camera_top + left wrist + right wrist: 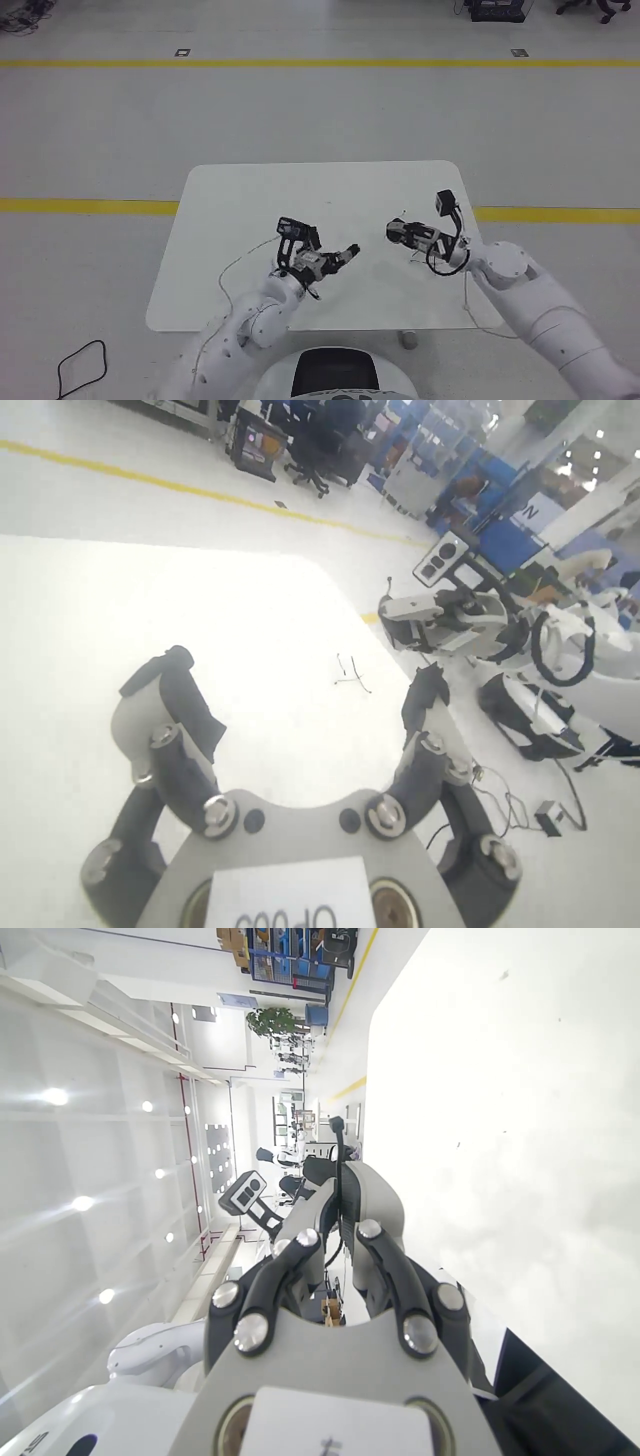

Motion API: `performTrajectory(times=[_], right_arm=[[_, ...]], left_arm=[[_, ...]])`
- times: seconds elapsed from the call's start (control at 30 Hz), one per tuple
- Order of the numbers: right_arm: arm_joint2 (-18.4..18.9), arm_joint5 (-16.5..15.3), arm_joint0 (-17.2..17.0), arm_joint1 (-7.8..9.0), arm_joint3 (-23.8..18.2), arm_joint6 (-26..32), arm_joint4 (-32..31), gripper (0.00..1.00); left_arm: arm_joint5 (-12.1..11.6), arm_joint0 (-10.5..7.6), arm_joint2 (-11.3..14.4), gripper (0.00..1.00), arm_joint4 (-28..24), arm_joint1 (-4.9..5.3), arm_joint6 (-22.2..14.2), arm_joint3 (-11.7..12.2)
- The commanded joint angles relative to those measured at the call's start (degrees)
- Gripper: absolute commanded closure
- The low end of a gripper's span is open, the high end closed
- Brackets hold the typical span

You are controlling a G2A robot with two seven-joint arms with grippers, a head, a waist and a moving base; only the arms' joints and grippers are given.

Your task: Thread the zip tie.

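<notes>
Zip tie (339, 1143), likely a light, springy, slippery strip best pinched close to its free tip, stands clamped in the right gripper's (341, 1188) closed fingers above the table (300, 200), and farther along that table the left gripper (302, 670) gapes empty.

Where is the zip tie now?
Right wrist view: the zip tie is pinched in the right hand, over the table's right side, opposite the left hand.

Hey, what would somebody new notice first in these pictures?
The right gripper is shut on a thin black zip tie that sticks out past its jaws, above the white table. The left gripper faces it, jaws wide apart. A few thin black scraps lie on the table ahead of it.
</notes>
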Motion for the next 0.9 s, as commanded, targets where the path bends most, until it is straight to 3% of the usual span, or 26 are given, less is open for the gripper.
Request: performTrajectory(times=[0.0,0.03,0.27,0.4,0.53,0.7,0.77,0.87], right_arm=[[-0.24,0.96,0.38,-0.27,0.32,0.04,0.39,1.00],[-0.26,0.96,0.55,-0.35,0.44,-0.02,0.15,1.00],[-0.26,0.96,0.55,-0.35,0.44,-0.02,0.15,1.00],[-0.38,1.88,0.12,-0.62,-0.17,-1.07,-0.16,1.00],[-0.35,3.15,0.17,-1.02,-0.15,-1.15,0.35,1.00],[-0.21,4.56,0.33,-1.48,0.13,-0.36,1.54,1.00],[-0.17,5.20,0.43,-1.62,0.28,0.48,2.26,1.00],[-0.17,5.20,0.43,-1.62,0.28,0.48,2.26,1.00]], left_arm=[[-1.69,-1.05,2.22,0.00,2.40,-0.21,-1.52,0.32],[-4.26,-1.76,2.94,0.00,3.23,-0.16,-2.97,0.52],[-4.26,-1.76,2.94,0.00,3.23,-0.16,-2.97,0.52],[-6.95,-1.65,2.62,0.00,4.85,0.14,-0.67,1.06],[-6.49,-1.53,4.29,0.00,11.55,0.22,1.42,0.35],[-3.84,-2.61,7.57,0.00,19.19,-0.32,3.72,1.59],[-4.34,-3.65,9.14,0.00,22.62,-0.56,4.71,2.60],[-4.34,-3.65,9.14,0.00,22.62,-0.56,4.71,2.60]])
